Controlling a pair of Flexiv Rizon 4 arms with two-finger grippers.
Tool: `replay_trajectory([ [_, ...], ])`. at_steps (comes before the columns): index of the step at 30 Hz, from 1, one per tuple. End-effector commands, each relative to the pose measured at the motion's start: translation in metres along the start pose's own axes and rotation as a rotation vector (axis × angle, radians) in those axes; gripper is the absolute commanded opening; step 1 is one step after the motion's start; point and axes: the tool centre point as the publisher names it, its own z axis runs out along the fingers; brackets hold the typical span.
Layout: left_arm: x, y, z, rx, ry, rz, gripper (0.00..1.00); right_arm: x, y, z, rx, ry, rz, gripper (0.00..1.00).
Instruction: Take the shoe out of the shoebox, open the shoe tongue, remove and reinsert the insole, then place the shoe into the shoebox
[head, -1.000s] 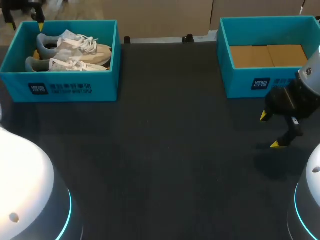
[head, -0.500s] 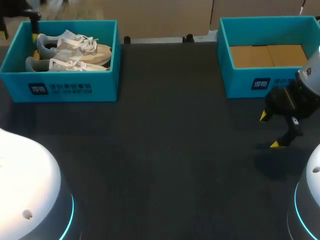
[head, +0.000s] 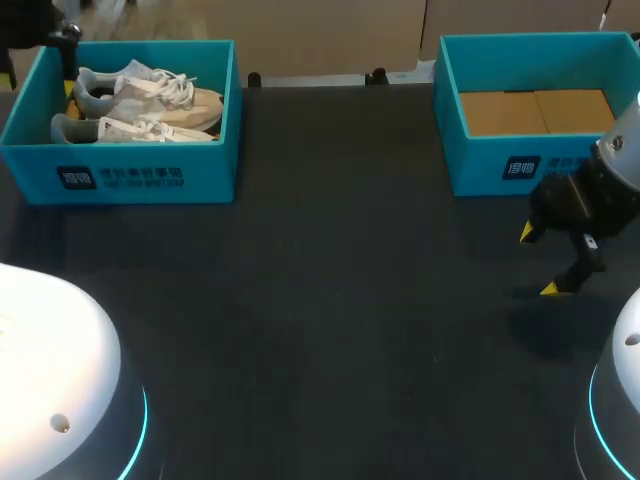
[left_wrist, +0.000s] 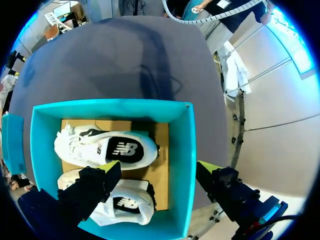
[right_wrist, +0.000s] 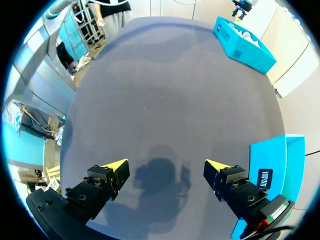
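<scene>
Over the last second our left arm has drifted at the far left corner of the table. Its yellow tip, which showed beside the shoebox (head: 140, 175) in the head view, has slipped out of sight there. Our right arm has not moved. We judge the first step, lifting a shoe out, is only being lined up and nothing is grasped yet.

From the left wrist view, our left gripper (left_wrist: 159, 168) hangs above the shoebox with its jaws spread wide and empty. One finger is over the shoes (left_wrist: 105, 147), and the other is outside the box wall.

Both shoes sit upright inside the box, side by side. They are pale cream and white with soft-looking uppers, white laces and grey heels, and a dark insole shows in each opening. The shoebox is teal cardboard with straight walls and a brown cardboard floor.

Our right gripper (head: 539, 260) hovers low over the table (head: 330, 300), jaws open and holding nothing, near a second box (head: 500, 165). That box is teal too and holds no shoes. The table is dark, matte and flat.
</scene>
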Motion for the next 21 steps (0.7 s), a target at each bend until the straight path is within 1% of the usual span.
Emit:
replay_trajectory([
  [1,-0.003,-0.01,0.02,-0.046,-0.002,0.014,1.0,0.001,0.0,0.0,0.002,-0.002,-0.001,1.0],
  [7,-0.007,-0.016,0.039,-0.049,0.01,0.02,1.0,0.001,0.0,0.0,0.002,-0.002,-0.001,1.0],
  [9,-0.008,-0.017,0.042,-0.042,0.01,0.029,1.0,0.001,0.0,0.0,0.002,-0.002,-0.001,1.0],
  [13,-0.01,-0.018,0.051,-0.056,0.005,0.014,1.0,0.001,0.0,0.0,0.002,-0.002,-0.001,1.0],
  [15,-0.011,-0.017,0.054,-0.068,-0.005,0.002,1.0,0.001,0.0,0.0,0.002,-0.002,-0.001,1.0],
  [21,-0.015,-0.005,0.064,-0.058,-0.019,-0.02,1.0,0.001,0.0,0.0,0.002,-0.002,-0.001,1.0],
])
